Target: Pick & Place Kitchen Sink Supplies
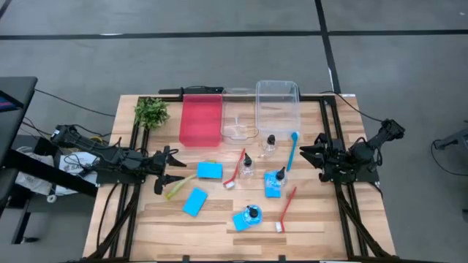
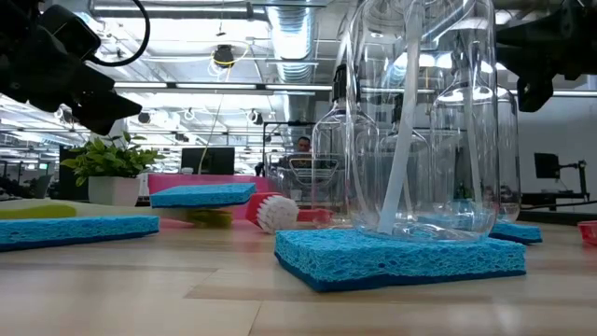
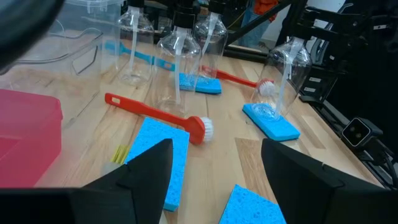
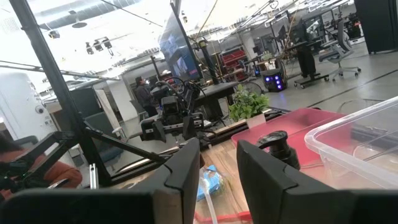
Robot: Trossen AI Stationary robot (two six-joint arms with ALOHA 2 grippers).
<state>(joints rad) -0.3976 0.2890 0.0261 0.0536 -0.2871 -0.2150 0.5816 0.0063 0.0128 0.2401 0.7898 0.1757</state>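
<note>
Four blue sponges are on the table: one [image 1: 210, 169] flat, one [image 1: 195, 201] resting on the yellow-green brush, and two under clear black-capped bottles [image 1: 273, 185] [image 1: 246, 218]. Two more bottles [image 1: 270, 144] [image 1: 247, 164] stand on the wood. A red brush [image 1: 235, 169], a second red brush [image 1: 287, 208], a blue brush [image 1: 292, 150] and a yellow-green brush [image 1: 179, 187] lie flat. My left gripper [image 1: 172, 167] [image 3: 217, 180] hovers open left of the sponges, above the yellow-green brush's end. My right gripper [image 1: 310, 152] [image 4: 219, 168] hovers open right of the blue brush.
A red tray [image 1: 201, 119] and two clear trays [image 1: 240, 123] [image 1: 277, 108] sit along the far edge, with a leafy plant [image 1: 151, 112] at the far left corner. Bare wood lies at the table's near left and near right [image 1: 329, 219].
</note>
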